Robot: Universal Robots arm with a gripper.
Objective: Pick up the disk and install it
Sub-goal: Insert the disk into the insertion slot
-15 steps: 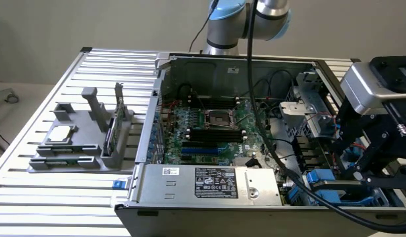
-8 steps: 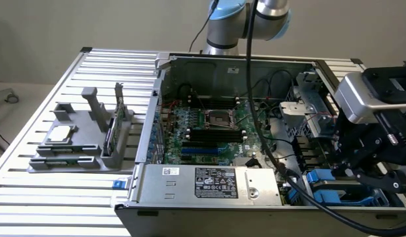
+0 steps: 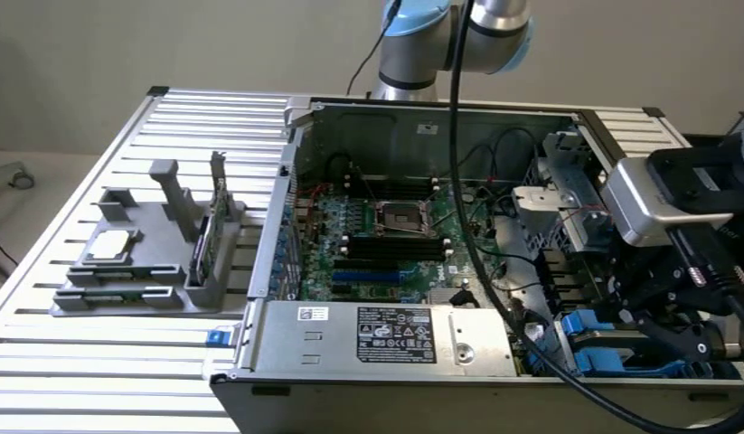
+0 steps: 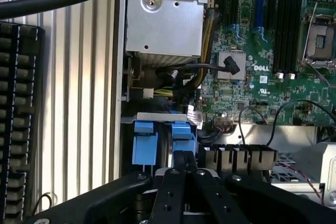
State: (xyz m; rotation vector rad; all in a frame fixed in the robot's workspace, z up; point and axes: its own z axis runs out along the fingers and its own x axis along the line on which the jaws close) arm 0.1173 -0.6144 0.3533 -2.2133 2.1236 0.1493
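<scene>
**Jaws pinched on the disk's blue carrier in the drive bay**
The gripper (image 4: 184,157) (image 3: 637,322) has its jaws drawn together on the blue carrier edge of the disk (image 4: 184,130) (image 3: 598,354). The disk sits low in the computer case (image 3: 302,194), at the corner on the exterior view's right, just beside the power supply (image 3: 384,334) (image 4: 165,19). Its blue rails run from the fingertips toward the motherboard (image 4: 252,51). Its body is mostly hidden, so its long axis cannot be told.

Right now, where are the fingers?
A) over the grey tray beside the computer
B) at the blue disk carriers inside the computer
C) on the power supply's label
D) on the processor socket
B: in the wrist view the fingers sit right at the blue disk carriers.
</scene>
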